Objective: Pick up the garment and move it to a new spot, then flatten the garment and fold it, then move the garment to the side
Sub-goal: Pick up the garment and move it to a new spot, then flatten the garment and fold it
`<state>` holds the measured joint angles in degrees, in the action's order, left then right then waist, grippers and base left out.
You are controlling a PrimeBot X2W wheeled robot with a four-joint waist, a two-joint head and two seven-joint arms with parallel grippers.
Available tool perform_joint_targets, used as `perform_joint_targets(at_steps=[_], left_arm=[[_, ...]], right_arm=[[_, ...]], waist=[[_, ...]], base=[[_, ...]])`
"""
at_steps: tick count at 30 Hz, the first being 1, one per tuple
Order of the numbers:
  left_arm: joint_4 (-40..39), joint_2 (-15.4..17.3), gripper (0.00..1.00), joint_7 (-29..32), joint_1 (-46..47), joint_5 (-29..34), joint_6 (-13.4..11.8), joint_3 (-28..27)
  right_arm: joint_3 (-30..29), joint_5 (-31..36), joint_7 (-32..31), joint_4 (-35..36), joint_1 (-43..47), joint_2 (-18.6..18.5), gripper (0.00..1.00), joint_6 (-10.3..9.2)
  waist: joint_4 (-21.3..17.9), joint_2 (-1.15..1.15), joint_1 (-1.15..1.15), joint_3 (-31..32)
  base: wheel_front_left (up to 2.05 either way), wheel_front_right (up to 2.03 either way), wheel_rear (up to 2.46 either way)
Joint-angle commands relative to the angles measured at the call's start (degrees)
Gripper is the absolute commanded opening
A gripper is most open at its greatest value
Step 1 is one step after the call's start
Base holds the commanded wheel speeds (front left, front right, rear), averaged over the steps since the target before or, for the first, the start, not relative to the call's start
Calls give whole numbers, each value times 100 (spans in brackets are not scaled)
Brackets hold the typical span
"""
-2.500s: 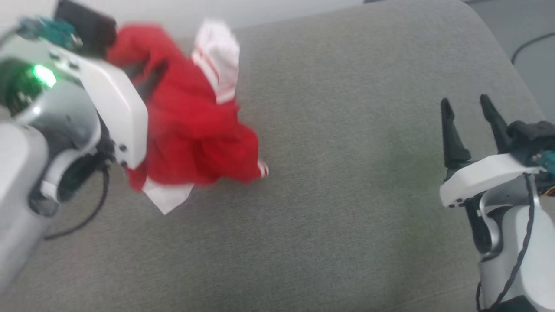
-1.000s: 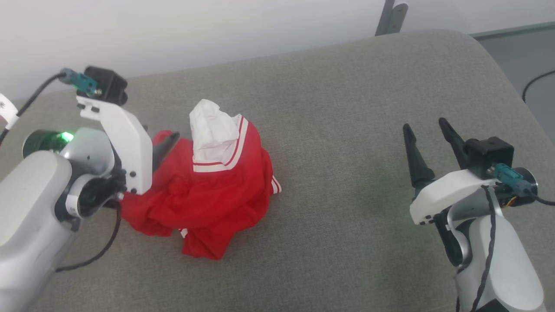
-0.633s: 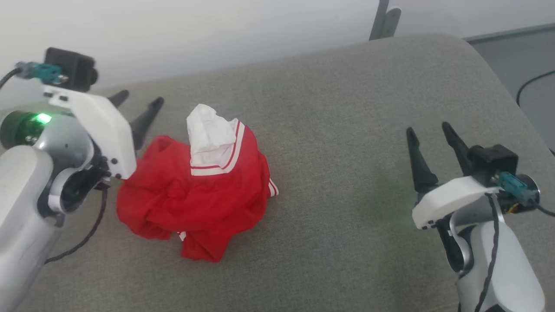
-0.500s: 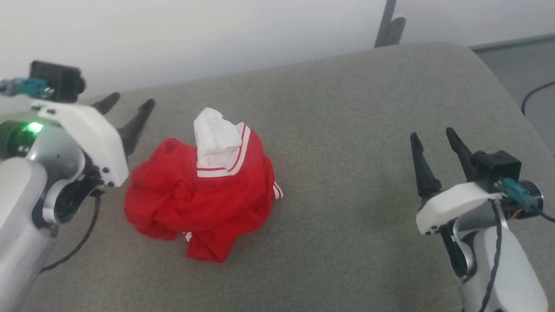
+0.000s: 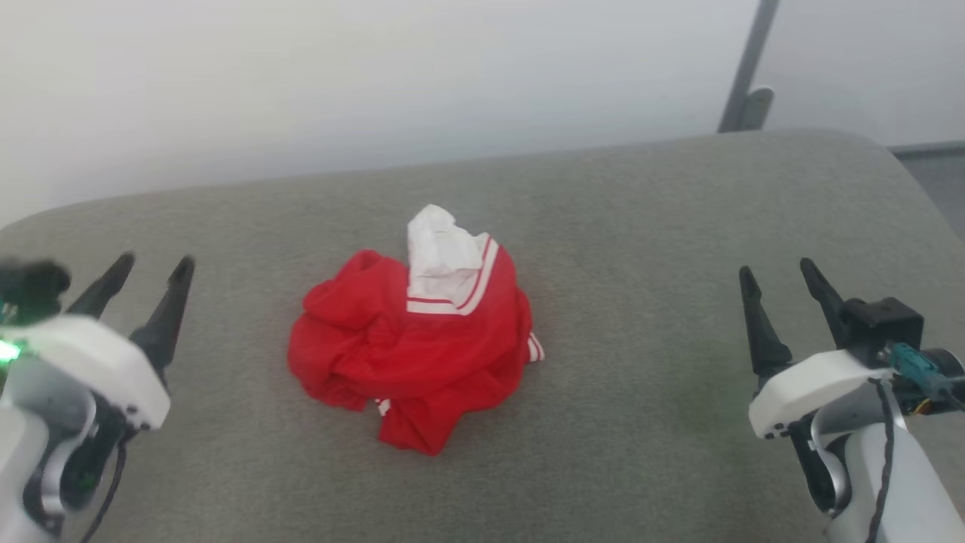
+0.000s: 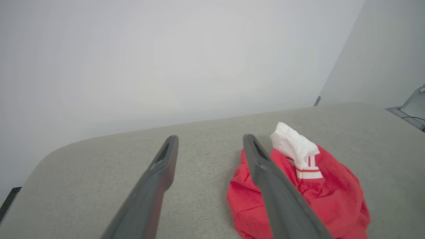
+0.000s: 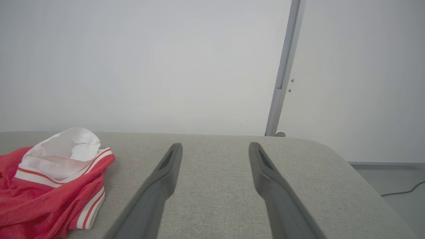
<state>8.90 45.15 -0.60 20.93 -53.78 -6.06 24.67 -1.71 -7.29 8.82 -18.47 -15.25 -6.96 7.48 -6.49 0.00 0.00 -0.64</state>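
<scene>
1. Your red jersey [image 5: 411, 354] lies crumpled in the middle of the bench [image 5: 641, 226], white sleeve [image 5: 441, 253] poking up.
2. Your left gripper [image 5: 157, 260] hovers near the left edge, fingers spread, empty.
3. Your right gripper [image 5: 776, 266] is near the right edge, fingers apart, empty.

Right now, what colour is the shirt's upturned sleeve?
The sleeve is white with red-striped trim; right wrist view shows it best.

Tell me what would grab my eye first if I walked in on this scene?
The bright red garment stands out first, crumpled in a heap in the middle of the grey padded surface, with a white sleeve poking up from its top. Next come the left gripper and the right gripper, one on each side of it, both open, holding nothing and clear of the cloth.
</scene>
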Motion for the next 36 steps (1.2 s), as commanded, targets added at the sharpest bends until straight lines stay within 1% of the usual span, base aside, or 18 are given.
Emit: perform_joint_targets(at_steps=[1,5,6,11,19,22,29,34,36], left_arm=[[-1,4,100,-90,-105,-10,-37,-33],[101,47,100,-546,-583,-40,-46,-172],[118,5,100,-642,-683,-100,-73,-211],[218,21,100,-1090,-1173,-170,-138,-404],[372,-104,100,-1415,-1778,-136,-133,-795],[439,-202,100,-1450,-1956,-111,-67,-1016],[653,-439,100,-1470,-2237,70,212,-1550],[729,-594,100,-1461,-2333,284,396,-1829],[735,-616,100,-1461,-2339,305,426,-1855]], right_arm=[[9,-24,38,-16,67,-19,100,3],[30,-59,89,-99,103,-141,100,3],[22,-64,87,-126,118,-156,100,3],[-4,-87,151,-220,178,-217,100,3],[-57,-127,197,-323,280,-285,100,3],[-88,-139,225,-342,304,-290,100,3],[-146,-142,267,-375,353,-268,100,3],[-163,-138,282,-378,369,-243,100,3],[-160,-132,281,-381,367,-240,100,3]], waist=[[104,0,0,59],[305,0,0,128],[353,0,0,150],[532,0,0,247],[711,0,0,353],[745,0,0,368],[793,0,0,386],[804,0,0,387],[804,0,0,386]], base=[[0,0,0],[0,0,0],[0,0,0],[0,0,0],[0,0,0],[0,0,0],[0,0,0],[0,0,0],[0,0,0]])
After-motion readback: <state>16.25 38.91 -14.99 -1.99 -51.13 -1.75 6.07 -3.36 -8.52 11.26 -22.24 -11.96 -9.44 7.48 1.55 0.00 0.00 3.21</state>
